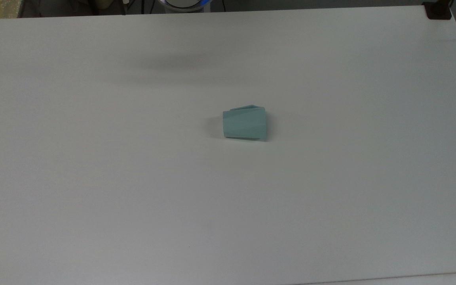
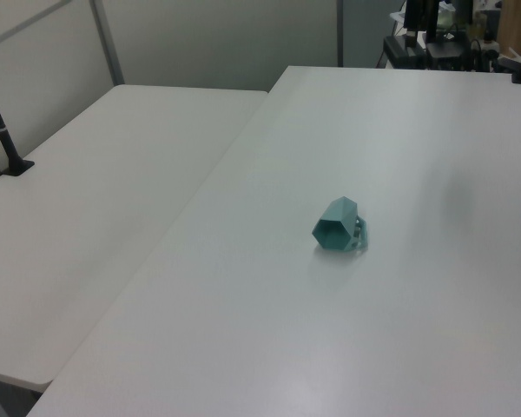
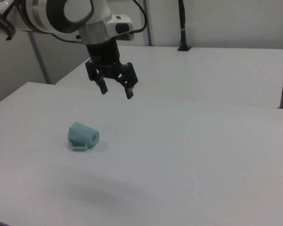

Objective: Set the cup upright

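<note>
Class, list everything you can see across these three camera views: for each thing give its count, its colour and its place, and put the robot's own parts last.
cup: one, pale teal, lying on its side near the middle of the main table, hexagonal rim toward the top view's right.
main table: one, white, bearing the cup.
second table: one, white, alongside the main table, on the left view's left.
black post: one, clamped at the second table's edge in the left view.
gripper: one, black, fingers apart, hanging in the air above the main table, apart from the cup.
robot arm: one, white and grey, carrying the gripper.

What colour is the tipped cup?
Pale teal, plain cup, clearest in the top view.
</note>
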Tool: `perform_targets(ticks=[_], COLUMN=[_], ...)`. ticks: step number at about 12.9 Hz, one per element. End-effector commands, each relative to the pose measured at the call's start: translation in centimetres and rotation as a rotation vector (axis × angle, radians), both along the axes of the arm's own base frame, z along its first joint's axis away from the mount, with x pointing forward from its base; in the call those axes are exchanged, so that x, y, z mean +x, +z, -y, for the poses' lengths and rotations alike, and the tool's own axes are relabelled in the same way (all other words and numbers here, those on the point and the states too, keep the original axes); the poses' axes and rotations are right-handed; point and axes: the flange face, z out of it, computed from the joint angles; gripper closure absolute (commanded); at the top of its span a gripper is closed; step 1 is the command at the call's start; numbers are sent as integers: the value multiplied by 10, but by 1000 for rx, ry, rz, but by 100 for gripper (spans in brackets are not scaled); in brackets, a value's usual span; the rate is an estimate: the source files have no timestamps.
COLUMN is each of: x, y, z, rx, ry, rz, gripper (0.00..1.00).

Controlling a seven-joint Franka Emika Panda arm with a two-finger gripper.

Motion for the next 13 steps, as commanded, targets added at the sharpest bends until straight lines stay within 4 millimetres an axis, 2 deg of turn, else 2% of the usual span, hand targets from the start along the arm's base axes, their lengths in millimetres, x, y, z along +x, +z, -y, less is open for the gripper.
perform_targets(ticks=[1, 3, 4, 6, 7, 9, 10, 13], x=[-4, -2, -1, 2, 2, -3, -6, -13], y=[16, 20, 24, 26, 17, -6, -14, -60], z=[-8, -21, -37, -104, -144, -214, -238, -328], rx=[8, 4, -19, -133, -216, -348, -388, -577], ry=[-55, -42, -35, -1, 11, -7, -9, -8], rz=[12, 18, 27, -12, -17, 29, 53, 86], gripper=[0, 0, 0, 0, 0, 0, 0, 0])
